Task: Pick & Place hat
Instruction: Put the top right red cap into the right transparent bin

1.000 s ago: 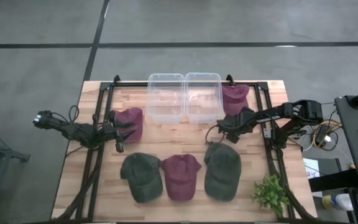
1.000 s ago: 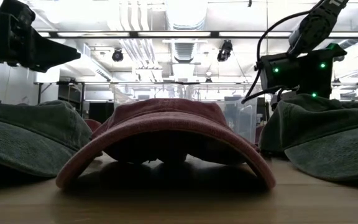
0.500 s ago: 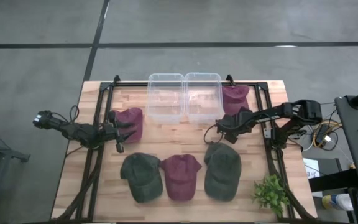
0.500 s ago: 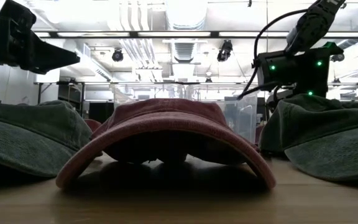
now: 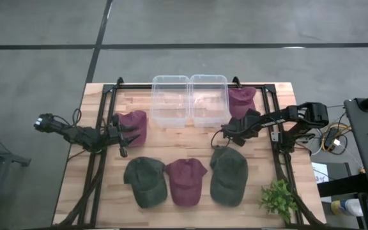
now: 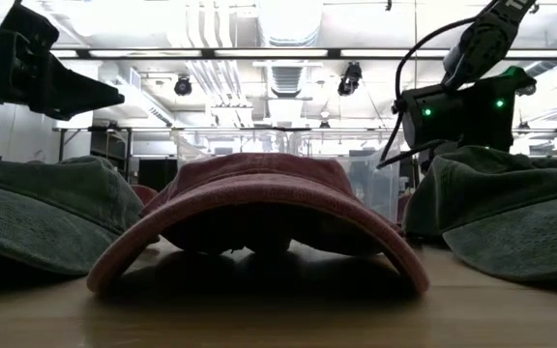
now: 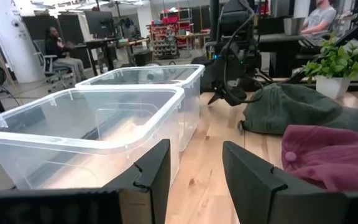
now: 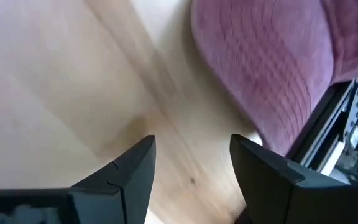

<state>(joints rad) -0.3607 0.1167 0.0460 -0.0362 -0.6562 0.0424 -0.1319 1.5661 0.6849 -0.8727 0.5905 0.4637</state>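
Five hats lie on the wooden table. A maroon hat (image 5: 135, 125) is at the left and another maroon hat (image 5: 241, 100) at the far right. Near the front edge lie a green hat (image 5: 145, 181), a maroon hat (image 5: 185, 181) and a second green hat (image 5: 229, 175). My left gripper (image 5: 124, 138) (image 7: 194, 180) hangs open and level beside the left maroon hat (image 7: 328, 155), with nothing between its fingers. My right gripper (image 5: 226, 131) (image 8: 191, 168) stands open, slanting down over bare wood, just beyond the right green hat's far end. A maroon hat's brim (image 8: 260, 68) shows past its fingers.
Two clear plastic bins (image 5: 170, 100) (image 5: 208, 99) stand side by side at the table's far middle. A black frame rail (image 5: 275, 137) runs along each side of the table. A small green plant (image 5: 278, 198) stands at the front right corner.
My right gripper has turned a little in place beyond the right green hat's far end. My left gripper has sunk a little. Nothing else has moved.
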